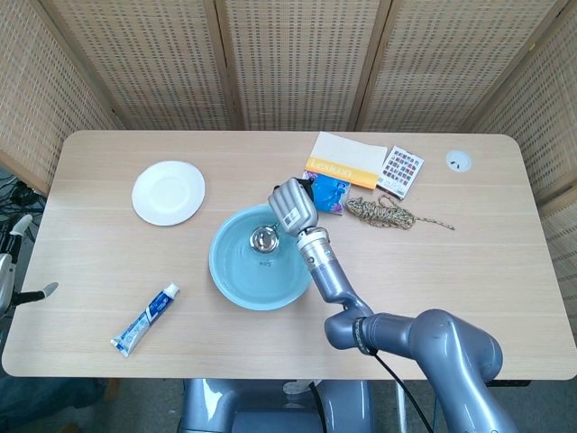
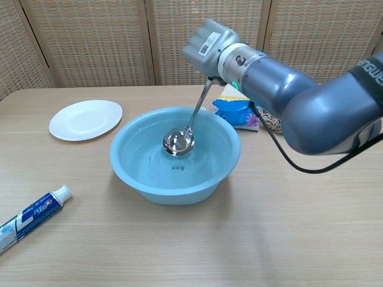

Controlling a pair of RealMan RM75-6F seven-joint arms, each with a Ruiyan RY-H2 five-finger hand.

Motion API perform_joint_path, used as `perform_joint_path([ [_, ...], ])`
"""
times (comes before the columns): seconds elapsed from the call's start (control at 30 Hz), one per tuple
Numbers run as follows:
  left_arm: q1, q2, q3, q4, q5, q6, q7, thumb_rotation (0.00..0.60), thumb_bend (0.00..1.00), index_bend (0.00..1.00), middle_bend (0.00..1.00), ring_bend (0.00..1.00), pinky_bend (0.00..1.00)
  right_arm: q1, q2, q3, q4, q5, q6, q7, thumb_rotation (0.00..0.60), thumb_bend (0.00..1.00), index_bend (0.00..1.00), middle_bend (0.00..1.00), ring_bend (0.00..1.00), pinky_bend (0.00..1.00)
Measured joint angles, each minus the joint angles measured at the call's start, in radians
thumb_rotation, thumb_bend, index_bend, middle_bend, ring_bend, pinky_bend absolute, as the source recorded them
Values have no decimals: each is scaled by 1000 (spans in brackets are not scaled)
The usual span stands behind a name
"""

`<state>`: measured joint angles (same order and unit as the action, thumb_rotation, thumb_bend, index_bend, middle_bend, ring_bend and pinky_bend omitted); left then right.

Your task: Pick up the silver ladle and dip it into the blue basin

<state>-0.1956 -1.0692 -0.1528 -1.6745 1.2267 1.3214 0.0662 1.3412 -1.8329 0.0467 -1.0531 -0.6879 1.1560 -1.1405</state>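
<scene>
The right hand [image 2: 209, 49] hangs above the far rim of the blue basin [image 2: 134, 179], holding the silver ladle [image 2: 179, 142] by the top of its handle, though how the fingers lie around the handle is hidden behind the back of the hand in both views. The grip is high and the handle runs steeply down from the hand, which lets the bowl of the ladle reach into the basin while the hand itself stays clear of the rim. The bowl sits low inside the basin, near its middle and close to the bottom; the ripples around it in the chest view suggest it is in water, so the dip looks to be at or near its deepest point. In the head view the ladle [image 1: 262, 238] shows just beside the hand [image 1: 291, 207], inside the basin [image 1: 225, 275]. The left hand is at the table's left edge in the head view, open and empty. Further out, a white plate [image 2: 85, 119] lies well apart to the left, a toothpaste tube [image 2: 33, 212] rests near the front left edge, and behind the arm sit a blue packet [image 2: 237, 112], a coil of twine [image 1: 383, 213], an orange-edged booklet [image 1: 346, 160] and a colour card [image 1: 400, 170].
</scene>
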Motion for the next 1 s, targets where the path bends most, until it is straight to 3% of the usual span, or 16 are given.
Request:
perform_joint_path([
  [0.27, -3, 3, 5, -3, 10, -3, -9, 600, 0, 0, 0, 0, 0, -52, -40, -52, 57, -95, -17, -96, 600, 760, 857, 1000, 1000, 1000],
  [0.63, 0, 6, 11, -9, 25, 7, -13, 600, 0, 0, 0, 0, 0, -104, -36, -12, -54, -29, -20, -295, 600, 762, 857, 1000, 1000, 1000],
  [0.77, 0, 6, 12, -12, 26, 9, -11, 600, 0, 0, 0, 0, 0, -120, -28, 18, -123, 36, -6, -348, 600, 766, 857, 1000, 1000, 1000],
  [1.0, 1, 9, 13, -20, 27, 12, -14, 600, 0, 0, 0, 0, 0, -148, -2, 138, -249, 169, 17, -340, 600, 766, 857, 1000, 1000, 1000],
])
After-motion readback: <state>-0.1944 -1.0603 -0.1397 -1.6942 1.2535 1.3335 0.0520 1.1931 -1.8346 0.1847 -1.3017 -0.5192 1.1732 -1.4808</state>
